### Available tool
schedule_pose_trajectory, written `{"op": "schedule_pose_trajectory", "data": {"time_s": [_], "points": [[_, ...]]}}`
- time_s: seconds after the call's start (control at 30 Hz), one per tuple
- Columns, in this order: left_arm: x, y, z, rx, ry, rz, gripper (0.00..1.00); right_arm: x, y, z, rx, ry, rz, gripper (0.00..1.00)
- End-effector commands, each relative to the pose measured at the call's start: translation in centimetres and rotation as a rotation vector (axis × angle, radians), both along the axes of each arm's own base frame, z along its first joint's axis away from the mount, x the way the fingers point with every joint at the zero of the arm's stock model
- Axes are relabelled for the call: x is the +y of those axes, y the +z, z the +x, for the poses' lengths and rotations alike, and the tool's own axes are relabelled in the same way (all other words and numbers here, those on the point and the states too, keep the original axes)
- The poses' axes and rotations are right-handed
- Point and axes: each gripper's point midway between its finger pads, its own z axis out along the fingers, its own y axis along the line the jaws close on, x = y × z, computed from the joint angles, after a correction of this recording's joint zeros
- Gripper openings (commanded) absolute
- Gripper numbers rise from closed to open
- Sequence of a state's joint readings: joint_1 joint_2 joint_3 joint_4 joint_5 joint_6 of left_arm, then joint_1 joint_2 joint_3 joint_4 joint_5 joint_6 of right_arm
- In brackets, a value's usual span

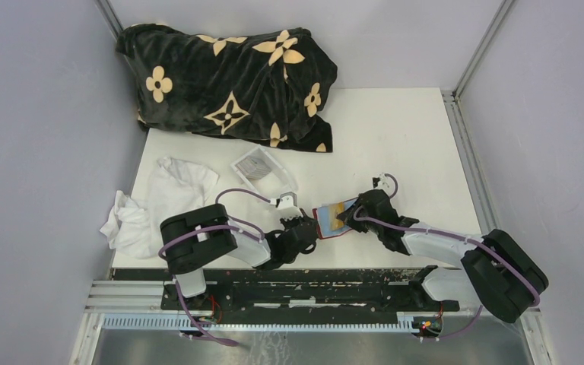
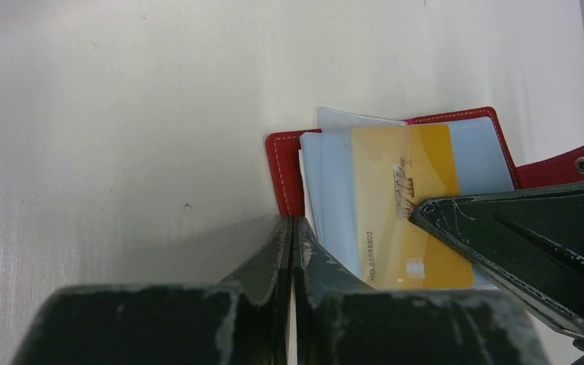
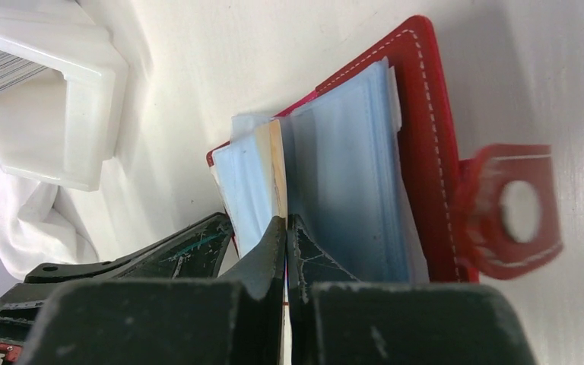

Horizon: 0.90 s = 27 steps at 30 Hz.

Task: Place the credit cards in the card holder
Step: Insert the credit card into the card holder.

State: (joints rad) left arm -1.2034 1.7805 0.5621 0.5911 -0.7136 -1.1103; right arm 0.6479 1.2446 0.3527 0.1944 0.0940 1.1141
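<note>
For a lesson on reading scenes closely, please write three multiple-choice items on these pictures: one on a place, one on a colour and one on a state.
1. Where does the clear plastic box of cards lie?
A) beyond the red leather-like folding wallet, toward the black flower-patterned blanket
B) on top of the blanket
C) under the wallet

2. What colour is the flat plastic card showing in the wallet's clear sleeves?
A) green
B) yellow-orange
C) black

3. What state is the wallet in?
A) snapped shut
B) open, with its snap tab unfastened
C) folded and standing upright

Answers:
1 A, the top view shows the box past the wallet, near the blanket's edge.
2 B, the left wrist view shows the card's yellow-orange face.
3 B, the sleeves are spread and the tab sticks out free.
</note>
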Motion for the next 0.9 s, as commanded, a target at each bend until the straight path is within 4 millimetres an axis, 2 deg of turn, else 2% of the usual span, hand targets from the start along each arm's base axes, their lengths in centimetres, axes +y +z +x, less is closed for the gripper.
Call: {"op": "schedule_pose_trajectory", "data": {"time_s": [0.0, 0.47, 0.87], "points": [[4.3, -8.4, -6.2, 0.259, -0.161, 0.288, 0.03, -1.6, -1.6, -0.3, 0.019, -0.025, -0.087, 0.01], [4.3, -8.6, -6.0, 0.255, -0.156, 0.297, 0.03, -2.1, -2.5, -0.3, 0.003, -0.038, -0.092, 0.01], [4.3, -8.9, -6.0, 0.26, -0.153, 0.301, 0.03, -3.0, -1.8, -0.3, -0.038, -0.059, -0.104, 0.01]]}}
